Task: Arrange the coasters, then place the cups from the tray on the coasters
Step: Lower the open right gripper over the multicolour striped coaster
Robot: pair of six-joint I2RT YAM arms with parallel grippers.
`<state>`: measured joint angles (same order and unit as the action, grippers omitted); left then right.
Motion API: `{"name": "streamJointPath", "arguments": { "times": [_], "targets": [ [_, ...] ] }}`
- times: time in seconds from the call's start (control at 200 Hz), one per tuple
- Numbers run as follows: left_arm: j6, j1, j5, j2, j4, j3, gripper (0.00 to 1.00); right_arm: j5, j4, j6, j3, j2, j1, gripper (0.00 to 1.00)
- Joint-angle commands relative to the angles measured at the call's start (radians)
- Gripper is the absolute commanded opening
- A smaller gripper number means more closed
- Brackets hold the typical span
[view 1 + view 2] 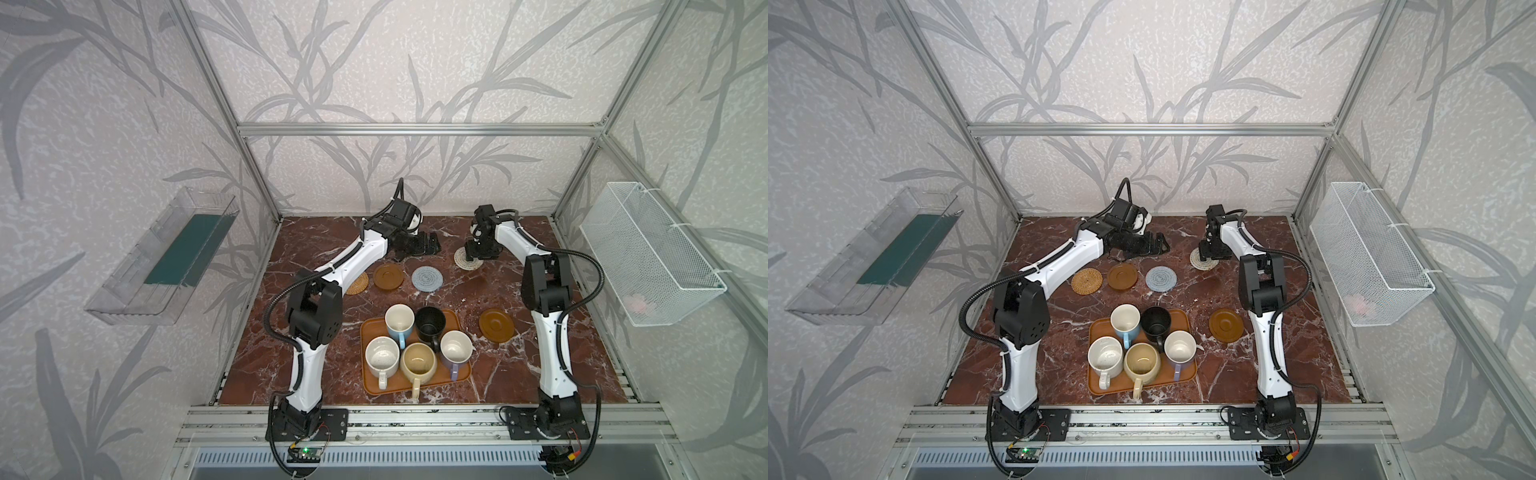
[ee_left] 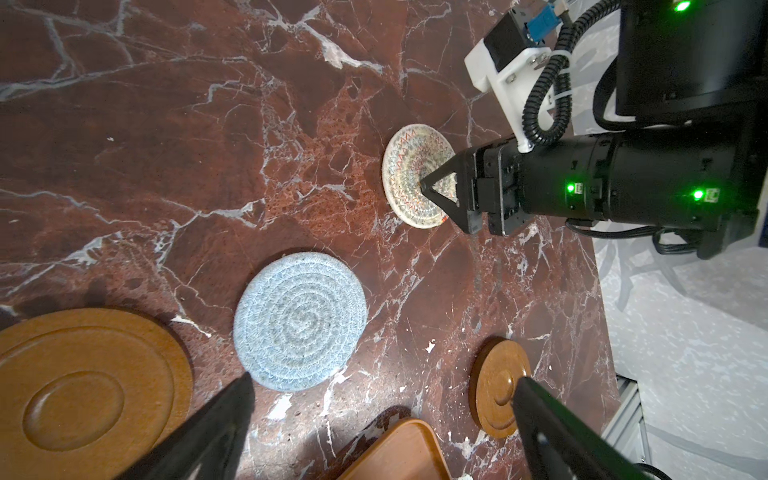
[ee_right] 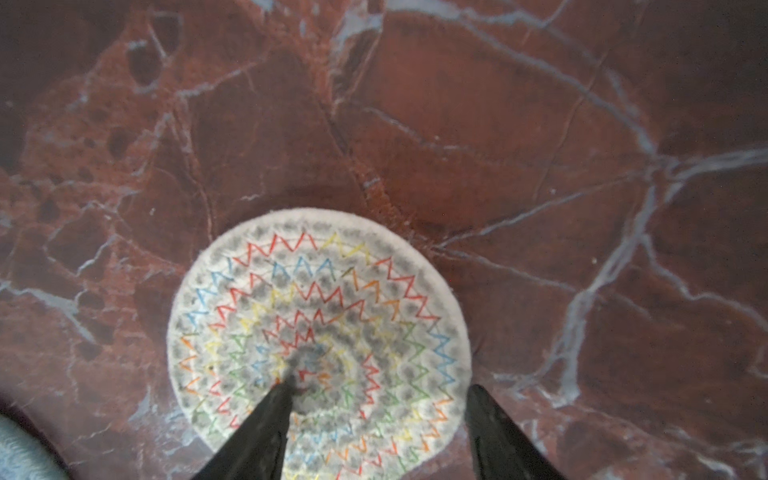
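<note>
Several coasters lie at the back of the table: tan rattan (image 1: 1087, 281), brown (image 1: 388, 276), grey-blue rope (image 1: 428, 277) and cream rope (image 1: 462, 258). A second brown coaster (image 1: 496, 325) sits right of the tray (image 1: 370, 386). On the tray stand the cups: light blue (image 1: 399, 320), black (image 1: 430, 322), speckled white (image 1: 381, 353), cream-beige (image 1: 418, 360) and lavender (image 1: 456, 345). My right gripper (image 3: 380, 386) is open over the cream coaster (image 3: 320, 316), one fingertip on its centre and the other just outside its rim. My left gripper (image 2: 385, 380) hangs open and empty behind the grey-blue coaster.
A clear plastic bin (image 1: 162, 257) hangs on the left wall and a white wire basket (image 1: 648, 253) on the right wall. Aluminium frame posts stand at the table's corners. The left arm's forearm covers part of the rattan coaster in a top view.
</note>
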<state>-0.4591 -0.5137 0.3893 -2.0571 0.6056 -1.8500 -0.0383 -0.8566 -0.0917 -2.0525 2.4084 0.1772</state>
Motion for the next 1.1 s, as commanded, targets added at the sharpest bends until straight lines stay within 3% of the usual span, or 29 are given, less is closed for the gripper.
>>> {"name": "streamJointPath", "arguments": {
  "times": [0.0,0.28,0.4,0.77,1.095],
  "targets": [
    [0.033,-0.023,-0.053,-0.007,0.049,-0.04,0.99,-0.005,-0.079,0.036,-0.002,0.008,-0.002,0.65],
    [0.021,-0.034,-0.041,-0.004,0.037,-0.033,0.99,-0.016,-0.065,0.05,0.1,-0.042,-0.001,0.65],
    [0.058,-0.06,-0.134,0.004,0.076,-0.046,1.0,-0.033,-0.056,0.055,0.151,-0.068,0.004,0.65],
    [0.006,-0.064,-0.066,0.017,0.023,0.003,1.0,-0.033,-0.01,0.043,0.292,-0.139,0.045,0.65],
    [0.003,-0.074,-0.089,0.043,0.019,0.033,0.99,-0.032,-0.01,0.02,0.346,-0.163,0.07,0.64]
  ]
}}
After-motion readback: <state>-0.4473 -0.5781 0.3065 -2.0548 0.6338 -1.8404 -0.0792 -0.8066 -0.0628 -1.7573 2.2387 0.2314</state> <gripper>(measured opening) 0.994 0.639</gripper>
